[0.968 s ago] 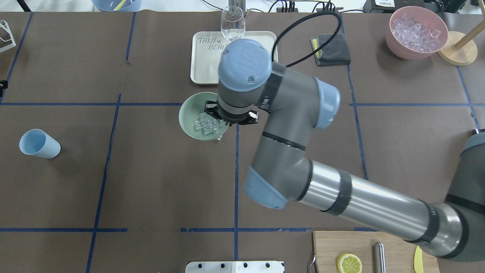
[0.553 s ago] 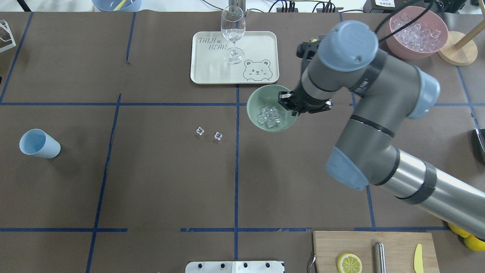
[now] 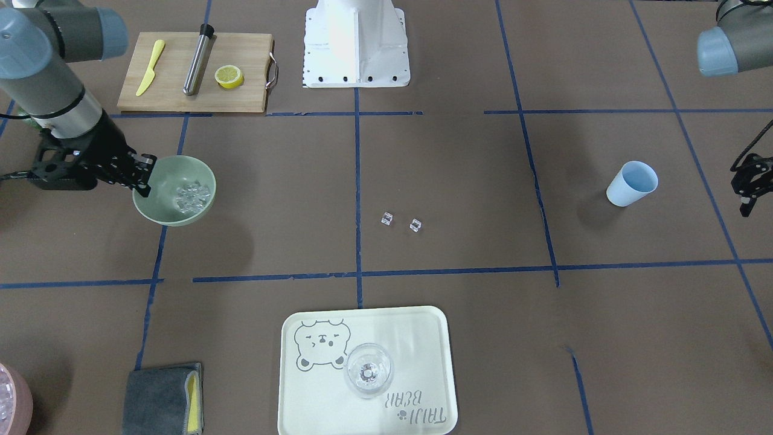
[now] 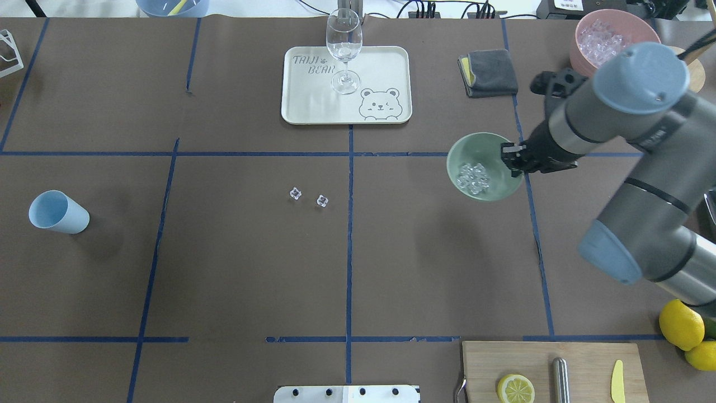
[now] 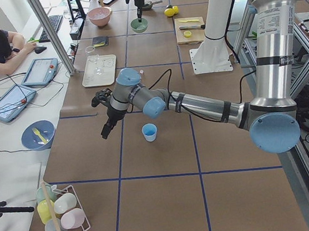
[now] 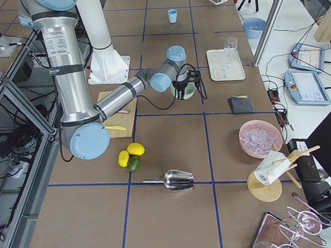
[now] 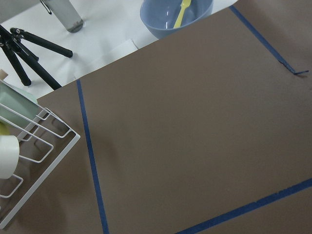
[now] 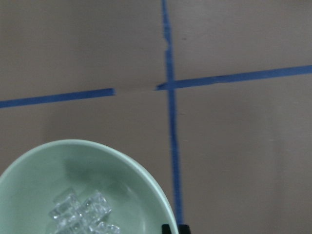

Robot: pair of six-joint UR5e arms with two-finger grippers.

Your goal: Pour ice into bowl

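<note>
- Right end effector is clamped on the bowl rim, one side only; the bowl could tilt or slip, spilling ice.
- Left end effector's opening cannot be told.

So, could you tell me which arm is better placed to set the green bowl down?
Right. The right gripper grips the bowl by its rim, ice inside; the left gripper is far off, beyond the blue cup.

Wine glass on bear tray
</note>
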